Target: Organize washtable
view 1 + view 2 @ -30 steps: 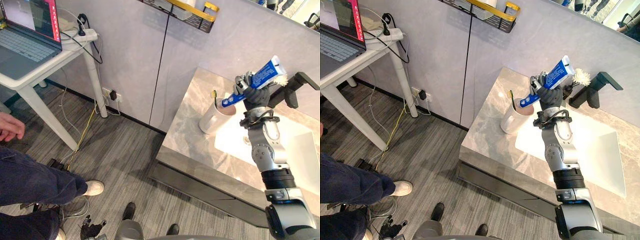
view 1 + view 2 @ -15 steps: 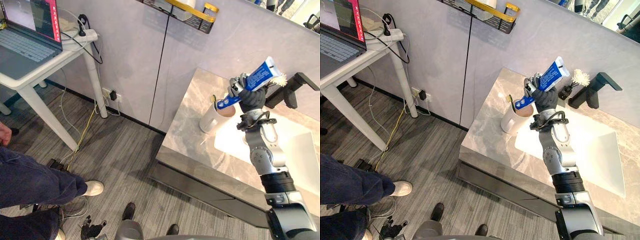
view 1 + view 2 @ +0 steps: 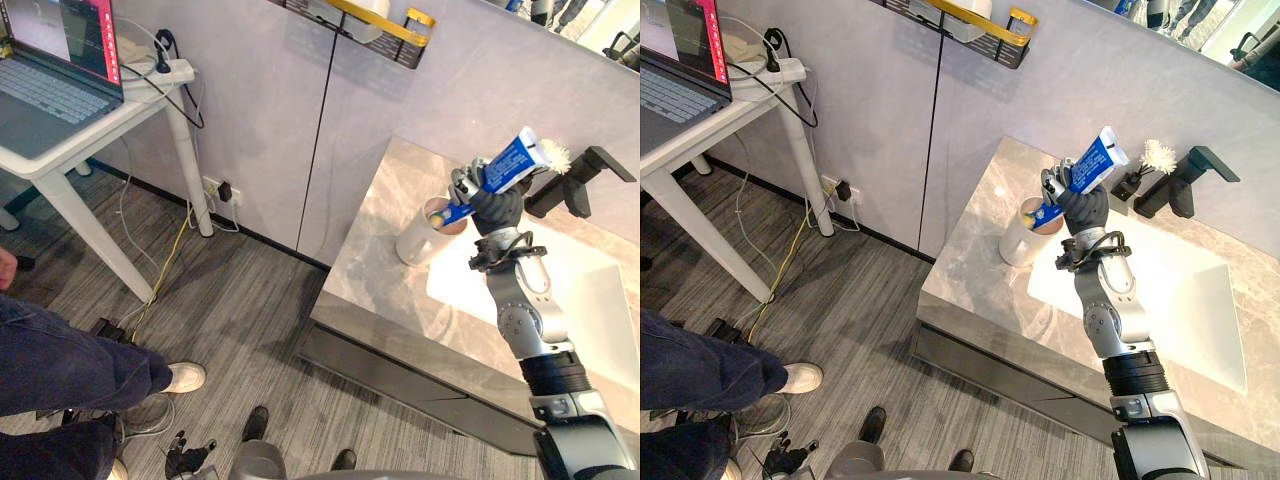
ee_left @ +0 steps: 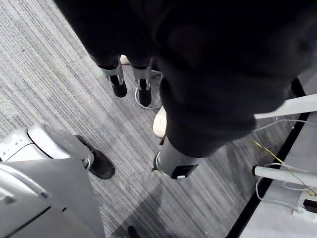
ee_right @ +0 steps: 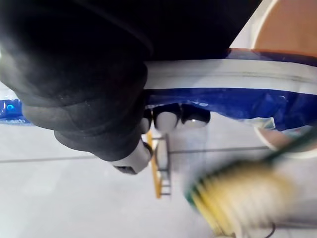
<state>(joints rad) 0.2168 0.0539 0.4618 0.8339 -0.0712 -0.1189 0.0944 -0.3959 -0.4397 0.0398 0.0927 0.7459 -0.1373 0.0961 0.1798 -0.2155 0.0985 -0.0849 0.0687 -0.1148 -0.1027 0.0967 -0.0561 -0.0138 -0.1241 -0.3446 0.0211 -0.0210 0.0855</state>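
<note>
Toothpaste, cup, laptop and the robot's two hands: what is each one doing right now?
cup: upright on the counter.
toothpaste tube: held up, tilted, cap end at the cup's mouth.
right hand: curled round the toothpaste tube.
left hand: hanging over the floor, fingers relaxed.
laptop: open, screen lit.

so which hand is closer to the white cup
Right. The right hand holds a blue toothpaste tube with its tip at the cup; the left hand hangs over the floor, away from the counter.

light: bright, even | glare: white sink | shadow: soft, below wall shelf
</note>
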